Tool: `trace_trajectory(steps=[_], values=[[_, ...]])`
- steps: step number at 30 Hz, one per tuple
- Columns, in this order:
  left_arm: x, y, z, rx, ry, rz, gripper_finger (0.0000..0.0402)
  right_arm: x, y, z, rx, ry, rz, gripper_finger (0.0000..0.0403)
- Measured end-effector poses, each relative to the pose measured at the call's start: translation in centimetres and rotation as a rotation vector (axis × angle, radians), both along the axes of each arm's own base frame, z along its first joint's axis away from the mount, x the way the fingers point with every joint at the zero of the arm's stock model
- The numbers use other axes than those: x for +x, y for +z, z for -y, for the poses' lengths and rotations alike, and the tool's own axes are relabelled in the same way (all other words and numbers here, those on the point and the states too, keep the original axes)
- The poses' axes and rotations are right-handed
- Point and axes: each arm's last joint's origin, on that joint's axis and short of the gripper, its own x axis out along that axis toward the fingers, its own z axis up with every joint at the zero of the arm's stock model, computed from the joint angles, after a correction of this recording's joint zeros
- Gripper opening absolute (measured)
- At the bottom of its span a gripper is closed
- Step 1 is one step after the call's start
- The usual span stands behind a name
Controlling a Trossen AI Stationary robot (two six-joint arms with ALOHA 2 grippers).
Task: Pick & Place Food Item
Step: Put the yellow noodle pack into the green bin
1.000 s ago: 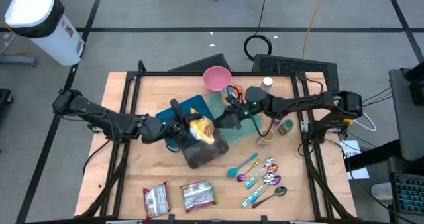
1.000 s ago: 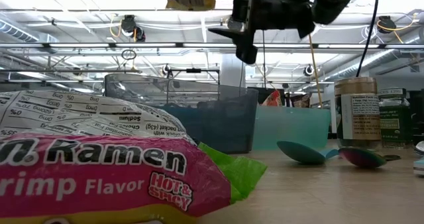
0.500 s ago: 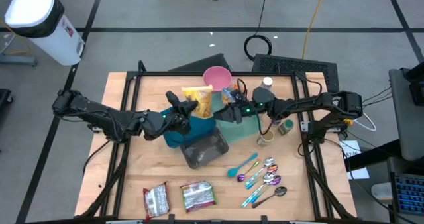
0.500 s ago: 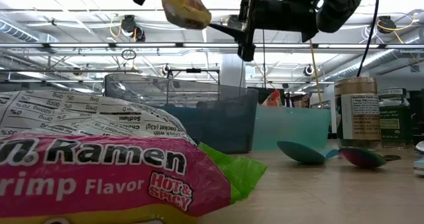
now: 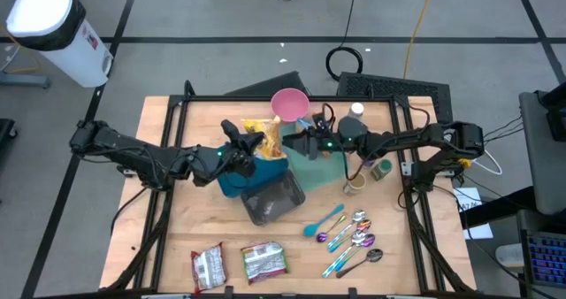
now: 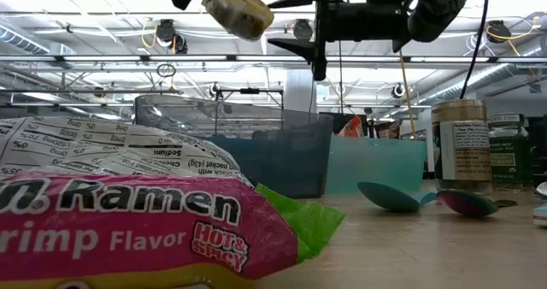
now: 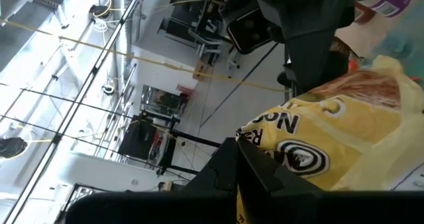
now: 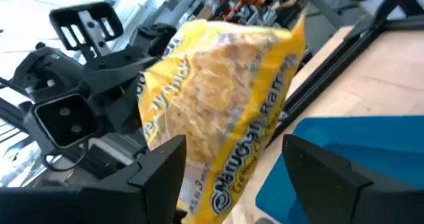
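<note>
A yellow noodle packet (image 5: 267, 137) hangs in the air over the blue container (image 5: 256, 170), with my left gripper (image 5: 248, 145) shut on it. In the low view the packet (image 6: 242, 8) is high above the table. My right gripper (image 5: 291, 144) is open and faces the packet from the table's right. In the right wrist view its two fingers (image 8: 159, 171) frame the packet (image 8: 218, 111), which stands just ahead of them. I see no touch. My left gripper pinches the packet's left end (image 5: 256, 141) between its two fingers, coming level from the table's left. In the left wrist view the wrapper (image 7: 311, 151) bulges out just past the fingertips (image 7: 255, 174). The packet is lifted clear and sticks out sideways toward my right gripper.
A dark grey container (image 5: 271, 199) stands next to the blue one, with a teal tray (image 5: 320, 162) and a pink bowl (image 5: 290, 104) behind. Jars (image 5: 380, 169) stand at the right, and several spoons (image 5: 349, 235) lie near the front. Two ramen packets (image 5: 239, 264) lie at the near edge.
My left gripper has swung toward the far edge with the yellow packet. The packet has gone from over the dark grey container to over the blue one and has turned about. My right gripper has tipped and turned toward the packet, staying open.
</note>
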Motion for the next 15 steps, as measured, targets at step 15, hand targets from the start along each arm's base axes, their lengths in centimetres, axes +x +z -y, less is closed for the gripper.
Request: trace_trajectory(steps=[15], values=[[0.2,0.6,-0.1,0.000,-0.071,0.050,0.0005,1.5,-1.9,-0.4,0.033,0.038,0.078,0.0242]])
